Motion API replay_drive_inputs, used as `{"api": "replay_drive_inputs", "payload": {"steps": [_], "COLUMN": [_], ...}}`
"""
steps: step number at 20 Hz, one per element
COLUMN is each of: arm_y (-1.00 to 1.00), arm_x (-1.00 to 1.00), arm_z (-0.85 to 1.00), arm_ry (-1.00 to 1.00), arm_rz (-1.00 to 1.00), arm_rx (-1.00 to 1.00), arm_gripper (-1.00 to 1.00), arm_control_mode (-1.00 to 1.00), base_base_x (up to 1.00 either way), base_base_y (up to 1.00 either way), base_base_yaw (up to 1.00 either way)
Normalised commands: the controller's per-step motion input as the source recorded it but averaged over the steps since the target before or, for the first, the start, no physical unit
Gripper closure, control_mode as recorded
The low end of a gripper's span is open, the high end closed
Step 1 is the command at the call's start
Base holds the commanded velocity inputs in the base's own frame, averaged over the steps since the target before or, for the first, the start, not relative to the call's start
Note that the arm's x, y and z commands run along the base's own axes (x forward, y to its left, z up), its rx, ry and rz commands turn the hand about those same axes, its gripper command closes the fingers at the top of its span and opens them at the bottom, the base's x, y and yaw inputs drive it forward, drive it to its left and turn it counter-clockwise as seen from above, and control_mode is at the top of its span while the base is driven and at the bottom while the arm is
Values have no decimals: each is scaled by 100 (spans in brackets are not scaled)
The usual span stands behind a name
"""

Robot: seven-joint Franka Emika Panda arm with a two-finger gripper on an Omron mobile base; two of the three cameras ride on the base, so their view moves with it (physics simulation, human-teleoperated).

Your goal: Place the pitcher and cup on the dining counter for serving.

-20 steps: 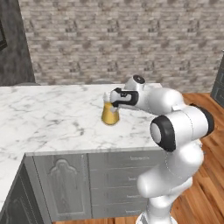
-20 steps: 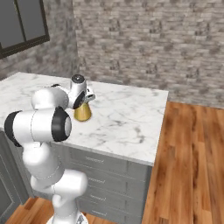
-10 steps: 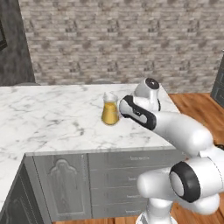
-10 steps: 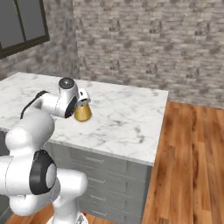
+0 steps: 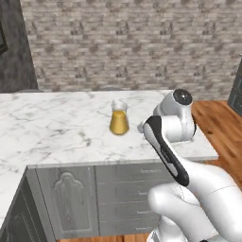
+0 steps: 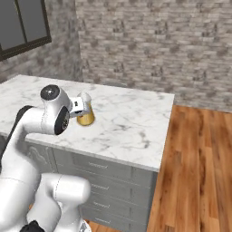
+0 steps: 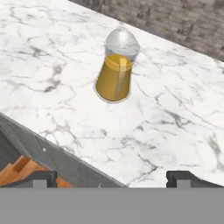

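Pitcher (image 5: 119, 119) is upright on the dining counter (image 5: 56, 137), centre of the left base frame, a little back from the front edge; in the hand view it sits in the upper middle, amber liquid filling the bulb, nothing touching it. Gripper (image 7: 113, 177) is at the bottom of the hand view, jaws spread as wide as they go, nothing between them, hanging over the counter's front edge, well apart from the pitcher. In the right base frame the wrist sits at left centre, partly covering the pitcher. Looks like the pitcher half is done. No cup to place on the marble yet, so my read is that half is left: find it, fetch it, set it beside the pitcher.
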Motion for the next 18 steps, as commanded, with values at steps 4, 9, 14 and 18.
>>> {"api": "replay_drive_inputs", "payload": {"steps": [4, 9, 14, 18], "arm_y": [-12, 0, 0, 0], "arm_x": [-91, -77, -38, 0], "arm_z": [32, 0, 0, 0], "arm_ry": [-1, -11, -5, 0], "arm_rz": [-3, 0, 0, 0], "arm_rx": [1, 0, 0, 0], "arm_gripper": [-100, -100, -100, -100], "arm_control_mode": [-100, -100, 100, 100], "base_base_x": [0, 0, -60, -98], "base_base_y": [0, 0, -4, -28], "base_base_yaw": [0, 0, -10, -41]}}
